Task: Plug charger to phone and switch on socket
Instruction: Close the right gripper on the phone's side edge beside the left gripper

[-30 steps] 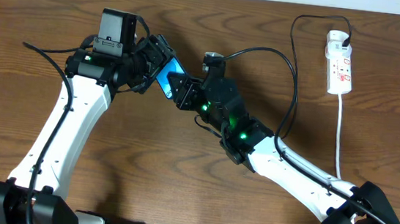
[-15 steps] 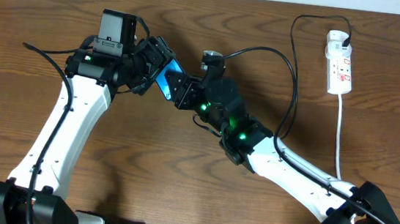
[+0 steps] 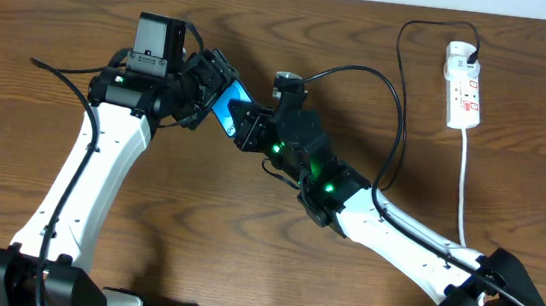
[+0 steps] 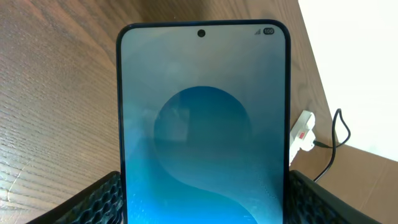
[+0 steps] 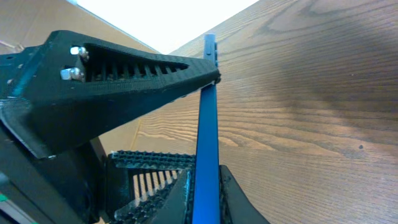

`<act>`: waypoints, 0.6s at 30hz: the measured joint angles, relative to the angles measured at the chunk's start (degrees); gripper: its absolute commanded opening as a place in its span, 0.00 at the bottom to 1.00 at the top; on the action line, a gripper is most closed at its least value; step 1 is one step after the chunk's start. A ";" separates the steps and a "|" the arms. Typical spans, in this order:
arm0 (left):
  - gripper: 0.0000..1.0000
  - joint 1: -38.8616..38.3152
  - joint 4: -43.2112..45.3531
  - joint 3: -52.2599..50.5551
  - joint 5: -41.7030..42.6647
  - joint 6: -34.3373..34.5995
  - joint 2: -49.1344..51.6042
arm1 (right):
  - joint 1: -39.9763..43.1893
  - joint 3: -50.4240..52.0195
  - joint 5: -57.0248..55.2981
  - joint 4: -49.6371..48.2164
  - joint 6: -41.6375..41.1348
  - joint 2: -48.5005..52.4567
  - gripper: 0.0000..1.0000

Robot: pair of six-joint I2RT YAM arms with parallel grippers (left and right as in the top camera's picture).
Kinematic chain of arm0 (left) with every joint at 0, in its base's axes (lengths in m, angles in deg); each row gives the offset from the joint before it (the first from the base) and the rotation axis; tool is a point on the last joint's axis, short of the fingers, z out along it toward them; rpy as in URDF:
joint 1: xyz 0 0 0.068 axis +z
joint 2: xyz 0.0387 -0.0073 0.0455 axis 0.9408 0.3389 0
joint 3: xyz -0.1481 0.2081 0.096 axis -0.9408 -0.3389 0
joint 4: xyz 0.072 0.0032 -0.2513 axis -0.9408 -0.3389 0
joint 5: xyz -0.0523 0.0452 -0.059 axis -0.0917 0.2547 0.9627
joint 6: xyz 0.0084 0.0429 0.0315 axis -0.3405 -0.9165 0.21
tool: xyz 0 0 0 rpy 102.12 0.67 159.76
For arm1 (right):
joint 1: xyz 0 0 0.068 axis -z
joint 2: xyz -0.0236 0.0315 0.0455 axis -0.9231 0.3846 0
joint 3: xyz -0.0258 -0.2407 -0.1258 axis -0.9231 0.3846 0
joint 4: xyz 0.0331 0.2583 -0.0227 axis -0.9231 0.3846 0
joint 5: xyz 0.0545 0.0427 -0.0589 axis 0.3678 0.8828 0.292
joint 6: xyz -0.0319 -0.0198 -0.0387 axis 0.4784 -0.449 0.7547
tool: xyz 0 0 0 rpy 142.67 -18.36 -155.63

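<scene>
- Overhead: the phone (image 3: 228, 104) is being gripped by the left gripper (image 3: 214, 93) above the table (image 3: 242, 261), left of centre and toward the far side.
- The right gripper (image 3: 244, 128) is being pressed against the phone's near-right end, its jaws drawn almost together. Whether anything is pinched between them cannot be told.
- The socket (image 3: 463, 91) is lying at the far right, well apart from the phone. The charger (image 3: 400, 60) is sitting on the socket's far end, its black cable looping left and then toward the near side.
- Left wrist: the phone is being clamped upright by its long edges between the two fingers (image 4: 93, 202), with the blue screen facing the camera. The socket is showing beyond its right edge.
- Right wrist: the phone is being seen edge-on as a thin blue strip, and the upper finger (image 5: 124, 68) is touching that edge with its tip.
</scene>
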 measured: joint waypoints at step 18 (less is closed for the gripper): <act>0.52 0.11 -0.31 0.02 -0.02 0.02 -0.15 | 0.07 0.00 0.17 0.68 -0.39 0.04 0.01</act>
